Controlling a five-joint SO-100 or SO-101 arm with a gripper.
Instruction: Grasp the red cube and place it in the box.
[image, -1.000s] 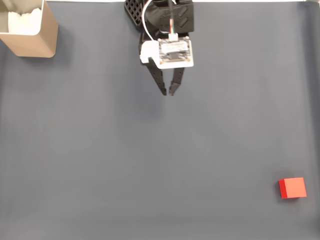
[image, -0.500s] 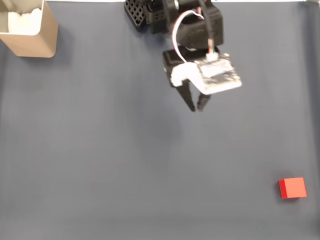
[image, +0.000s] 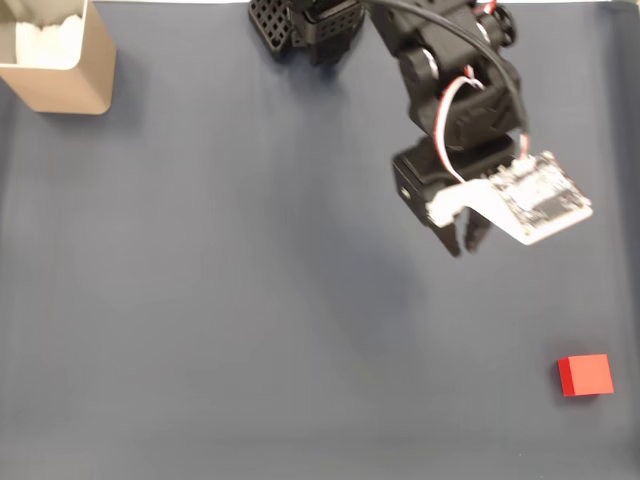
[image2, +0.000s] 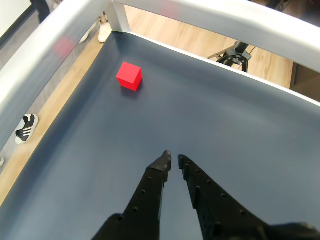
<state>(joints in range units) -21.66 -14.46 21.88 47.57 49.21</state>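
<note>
Fixed view, far left: the box is cut off by the frame edge; tan rounded walls, white padding inside. Centre-right: the gripper hangs above the dark grey mat, black perforated fingers nearly closed, nothing between them. Near right: the red cube, plain-faced and sharp-edged, lies well apart.

In the fixed view, the box is set at the mat's upper left corner. The cube is placed far from the box, toward the lower right. The gripper is found between them, nearer the cube.
</note>
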